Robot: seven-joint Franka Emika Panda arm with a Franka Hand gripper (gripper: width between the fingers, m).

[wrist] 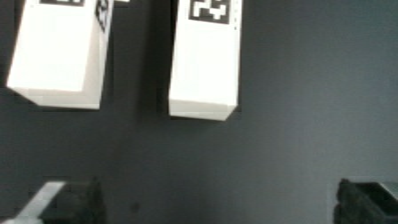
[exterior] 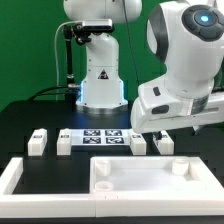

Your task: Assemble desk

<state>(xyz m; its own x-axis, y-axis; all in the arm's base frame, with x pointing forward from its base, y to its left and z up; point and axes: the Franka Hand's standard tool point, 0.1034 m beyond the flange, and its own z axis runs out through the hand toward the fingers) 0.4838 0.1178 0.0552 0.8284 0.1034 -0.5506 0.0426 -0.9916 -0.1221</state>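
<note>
The white desk tabletop panel point(exterior: 145, 178) lies flat at the front of the black table. Two white block legs point(exterior: 38, 141) point(exterior: 64, 143) lie to the exterior view's left of the marker board. Two more legs point(exterior: 138, 143) point(exterior: 164, 143) lie to its right, under my hand. The wrist view shows two legs lying side by side point(wrist: 59, 55) point(wrist: 208, 60), each with a tag at its far end. My gripper point(wrist: 214, 205) is open and empty, above the table and short of these legs. Its dark fingertips point(wrist: 63, 200) stand wide apart.
The marker board point(exterior: 101, 139) lies flat between the leg pairs. A long low white border rail point(exterior: 18, 175) runs along the exterior view's left and the front edge. The robot base point(exterior: 100, 80) stands at the back centre.
</note>
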